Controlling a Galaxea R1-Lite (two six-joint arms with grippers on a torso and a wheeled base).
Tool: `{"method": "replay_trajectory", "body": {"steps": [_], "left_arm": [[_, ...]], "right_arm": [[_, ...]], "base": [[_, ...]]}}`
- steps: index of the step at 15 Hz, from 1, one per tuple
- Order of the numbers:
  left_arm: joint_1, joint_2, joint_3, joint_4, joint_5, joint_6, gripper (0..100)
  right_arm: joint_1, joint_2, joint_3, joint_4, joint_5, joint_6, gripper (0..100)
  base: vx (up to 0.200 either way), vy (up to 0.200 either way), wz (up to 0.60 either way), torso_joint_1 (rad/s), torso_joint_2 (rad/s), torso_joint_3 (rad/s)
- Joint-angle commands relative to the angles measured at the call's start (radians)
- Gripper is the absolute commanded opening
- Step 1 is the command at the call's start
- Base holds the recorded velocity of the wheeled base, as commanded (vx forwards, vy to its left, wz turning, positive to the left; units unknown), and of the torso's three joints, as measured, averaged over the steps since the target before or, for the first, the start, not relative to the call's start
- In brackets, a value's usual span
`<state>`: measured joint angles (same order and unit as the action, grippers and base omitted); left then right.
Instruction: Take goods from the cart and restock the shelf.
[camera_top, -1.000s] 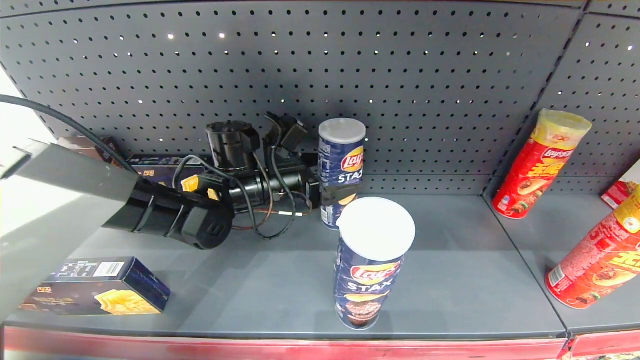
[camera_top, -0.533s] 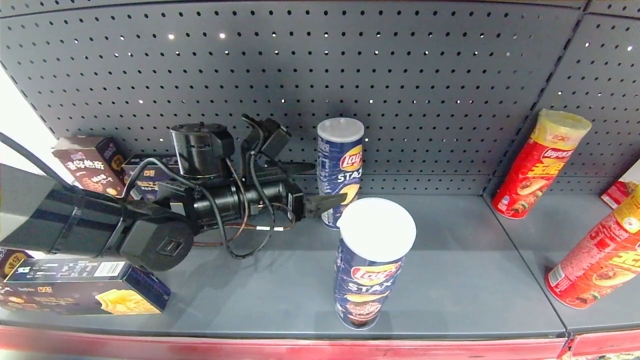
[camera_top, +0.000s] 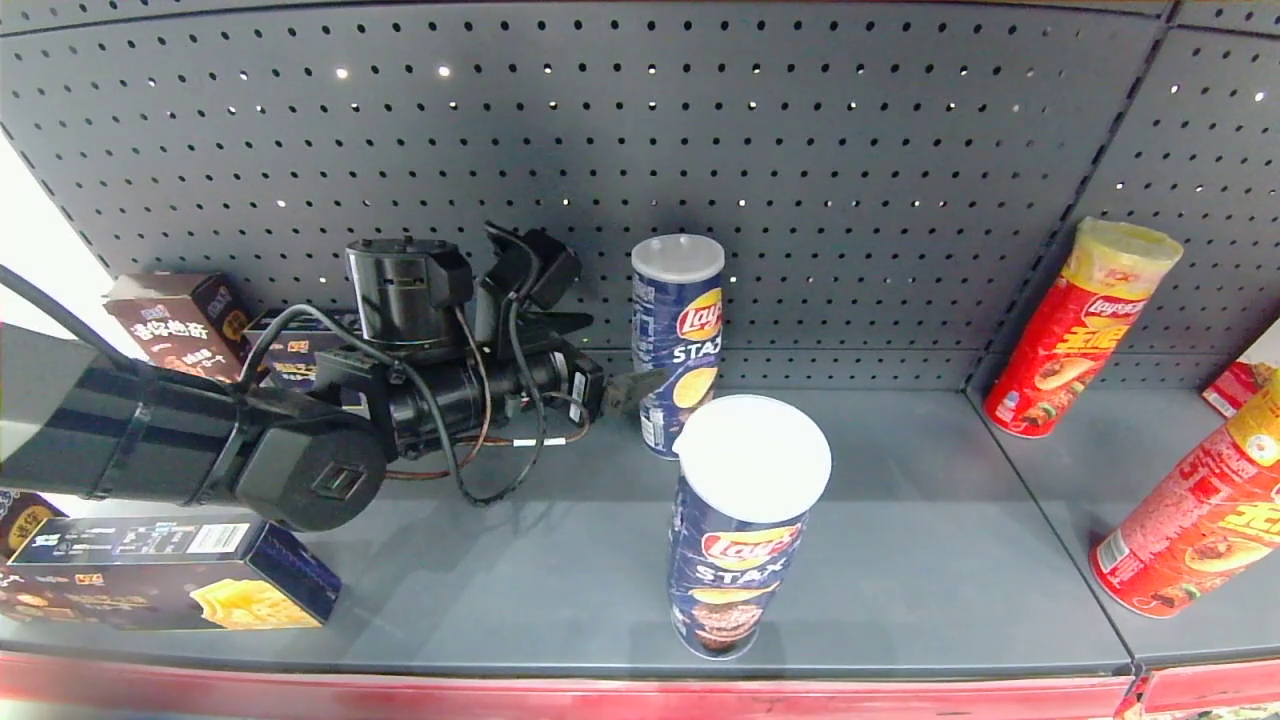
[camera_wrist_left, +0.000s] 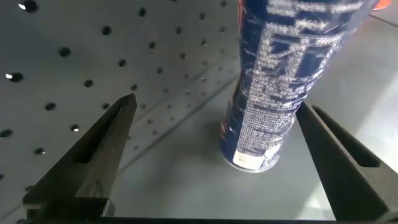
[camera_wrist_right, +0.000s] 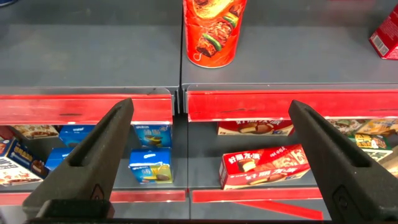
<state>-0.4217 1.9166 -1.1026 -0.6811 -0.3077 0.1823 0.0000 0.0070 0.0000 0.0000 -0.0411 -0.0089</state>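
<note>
Head view: front blue can (camera_top: 740, 520) stands upright near the shelf (camera_top: 950, 560) edge. Rear blue can (camera_top: 678, 340) stands upright at its 12 o'clock, by the pegboard (camera_top: 850, 150). Left gripper (camera_top: 632, 387) is released, at the rear can's 9 o'clock, just beside it. Right gripper (camera_wrist_right: 211, 104) is spread wide, grasping nothing.

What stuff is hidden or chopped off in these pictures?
Head view: dark blue cardboard box, mostly hidden behind the left arm.
Head view: nearer red cylindrical chip can, cut by the right edge.
Left wrist view: rear blue cylindrical chip can, lid cut by the picture's edge.
Right wrist view: red skewer-print chip can, upper part cut by the picture's edge.
</note>
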Motion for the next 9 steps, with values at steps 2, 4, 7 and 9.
{"method": "replay_trajectory", "body": {"steps": [2, 4, 7, 9], "left_arm": [[0.003, 0.025, -0.022, -0.002, 0.022, 0.000, 100], [0.006, 0.024, -0.022, -0.002, 0.033, 0.000, 100], [0.008, 0.022, -0.016, -0.003, 0.035, 0.000, 100], [0.008, 0.019, -0.005, -0.003, 0.036, 0.000, 100]], "right_arm": [[0.000, 0.002, 0.000, 0.000, 0.000, 0.000, 100], [0.000, 0.002, 0.000, 0.000, 0.000, 0.000, 100], [0.000, 0.002, 0.000, 0.000, 0.000, 0.000, 100], [0.000, 0.002, 0.000, 0.000, 0.000, 0.000, 100]], "base": [[0.000, 0.000, 0.00, 0.000, 0.00, 0.000], [0.000, 0.000, 0.00, 0.000, 0.00, 0.000], [0.000, 0.000, 0.00, 0.000, 0.00, 0.000], [0.000, 0.000, 0.00, 0.000, 0.00, 0.000]]}}
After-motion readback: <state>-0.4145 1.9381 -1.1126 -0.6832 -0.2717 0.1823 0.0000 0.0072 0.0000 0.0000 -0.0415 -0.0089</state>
